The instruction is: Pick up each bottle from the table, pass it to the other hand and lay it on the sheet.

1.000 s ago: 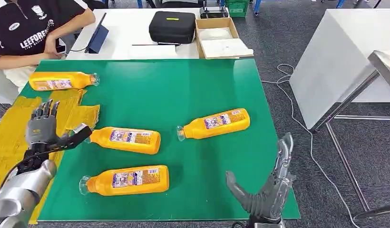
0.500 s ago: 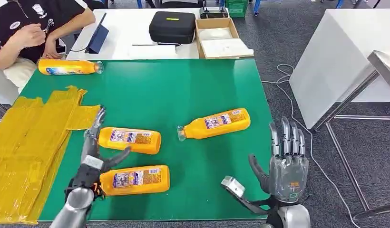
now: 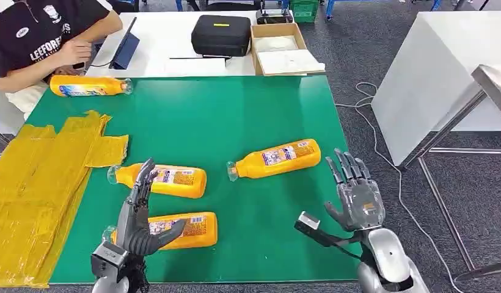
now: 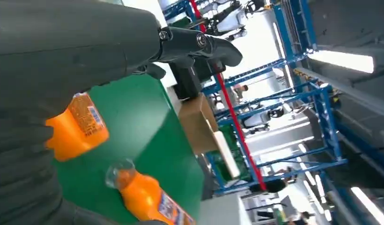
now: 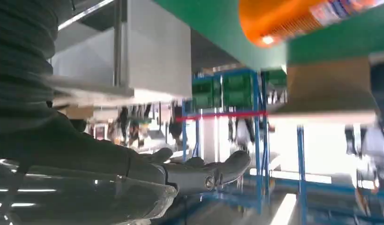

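Four orange bottles lie on the green table point(image 3: 236, 110). The nearest bottle point(image 3: 190, 229) lies at the front left, a second bottle point(image 3: 171, 180) just behind it, a third bottle point(image 3: 278, 158) in the middle and a fourth bottle point(image 3: 86, 86) at the far left. The yellow sheet point(image 3: 34, 177) covers the table's left edge. My left hand point(image 3: 140, 215) stands open at the nearest bottle's neck, fingers up, thumb across the bottle. My right hand point(image 3: 355, 194) is open with fingers spread at the table's right edge, holding nothing. The left wrist view shows two bottles point(image 4: 77, 126), point(image 4: 148, 201).
A person in a black shirt point(image 3: 34, 36) sits at the far left, close to the fourth bottle. Behind the green table a white table holds a black case point(image 3: 222, 33), a cardboard box point(image 3: 283, 47) and a tablet point(image 3: 124, 46). A white counter point(image 3: 437, 67) stands to the right.
My left hand left the sheet and came right to the nearest bottle's neck. My right hand came down and turned at the right edge. The far-left bottle shifted further back, toward the person.
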{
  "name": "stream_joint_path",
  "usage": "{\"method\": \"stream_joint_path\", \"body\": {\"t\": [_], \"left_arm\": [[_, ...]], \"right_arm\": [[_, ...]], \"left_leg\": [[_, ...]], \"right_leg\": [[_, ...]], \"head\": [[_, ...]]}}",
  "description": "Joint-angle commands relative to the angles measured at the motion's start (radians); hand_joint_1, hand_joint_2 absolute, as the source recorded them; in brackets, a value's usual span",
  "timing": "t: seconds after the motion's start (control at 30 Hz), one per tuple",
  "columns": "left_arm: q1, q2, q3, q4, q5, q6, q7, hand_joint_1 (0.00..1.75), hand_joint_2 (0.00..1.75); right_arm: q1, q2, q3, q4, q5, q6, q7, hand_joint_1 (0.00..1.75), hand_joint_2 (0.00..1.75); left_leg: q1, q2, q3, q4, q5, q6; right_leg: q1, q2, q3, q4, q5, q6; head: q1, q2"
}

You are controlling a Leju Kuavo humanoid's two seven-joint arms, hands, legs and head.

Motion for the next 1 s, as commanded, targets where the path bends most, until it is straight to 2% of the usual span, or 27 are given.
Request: {"method": "stream_joint_path", "body": {"t": [0.03,0.33,0.37,0.43,0.5,0.6,0.63,0.8,0.87,1.0], "left_arm": [[0.065,0.047,-0.084,-0.052,0.061,0.012,0.003,0.00,1.75],[0.065,0.047,-0.084,-0.052,0.061,0.012,0.003,0.00,1.75],[0.065,0.047,-0.084,-0.052,0.061,0.012,0.003,0.00,1.75],[0.046,0.052,-0.088,-0.019,0.083,0.004,0.003,0.00,1.75],[0.029,0.058,-0.101,-0.002,0.102,0.004,0.003,0.00,1.75],[0.004,0.057,-0.123,0.037,0.124,-0.009,0.003,0.00,1.75],[-0.002,0.054,-0.127,0.047,0.126,-0.011,0.003,0.00,1.75],[-0.035,0.040,-0.135,0.111,0.140,-0.024,0.003,0.00,1.75],[-0.042,0.034,-0.132,0.132,0.144,-0.027,0.003,0.00,1.75],[-0.047,0.030,-0.132,0.144,0.144,-0.037,0.003,0.00,1.75]], "right_arm": [[-0.291,-0.043,0.108,0.505,-0.088,-0.018,-0.060,0.00,1.75],[-0.291,-0.043,0.108,0.505,-0.088,-0.018,-0.060,0.00,1.75],[-0.291,-0.043,0.108,0.505,-0.088,-0.018,-0.060,0.00,1.75],[-0.329,-0.022,0.120,0.571,-0.105,-0.030,-0.063,0.00,1.75],[-0.405,0.017,0.126,0.696,-0.102,-0.076,-0.037,0.00,1.75],[-0.502,0.071,0.093,0.844,-0.095,-0.163,0.070,0.00,1.75],[-0.517,0.078,0.084,0.862,-0.090,-0.194,0.094,0.00,1.75],[-0.551,0.114,0.084,0.943,-0.034,-0.274,0.158,0.00,1.75],[-0.583,0.130,0.087,0.974,-0.001,-0.286,0.212,0.00,1.75],[-0.637,0.153,0.050,0.998,-0.010,-0.292,0.248,0.00,1.75]], "left_leg": [[0.001,0.004,0.003,-0.001,0.000,-0.003],[0.000,-0.002,0.001,0.000,0.001,-0.001],[0.001,-0.001,0.003,0.000,0.000,-0.003],[0.000,-0.001,0.002,0.000,0.001,-0.002],[0.000,0.000,0.002,0.000,0.001,-0.002],[0.000,0.002,0.001,0.000,0.001,-0.002],[0.000,0.005,0.001,0.000,0.002,-0.003],[0.000,-0.002,0.002,-0.001,0.004,-0.001],[0.000,-0.001,0.001,0.000,0.004,0.000],[-0.001,0.000,0.000,0.000,0.004,-0.001]], "right_leg": [[0.001,0.004,0.003,-0.003,0.002,-0.001],[0.000,-0.002,0.001,-0.001,0.001,0.000],[0.001,-0.002,0.002,-0.002,0.001,-0.002],[0.000,-0.002,0.002,-0.001,0.001,-0.001],[0.000,-0.001,0.001,-0.001,0.002,-0.001],[0.000,0.001,0.000,-0.001,0.003,-0.001],[0.000,0.004,0.000,-0.001,0.004,-0.001],[0.000,-0.003,0.001,-0.001,0.003,0.001],[0.000,-0.002,0.000,-0.001,0.003,0.002],[-0.001,-0.001,-0.001,0.000,0.003,0.001]], "head": [[0.000,0.000],[0.000,0.000],[-0.001,0.000],[-0.001,0.000],[0.000,0.000],[-0.001,0.000],[0.000,0.000],[0.000,0.000],[0.000,0.000],[-0.001,0.000]]}}
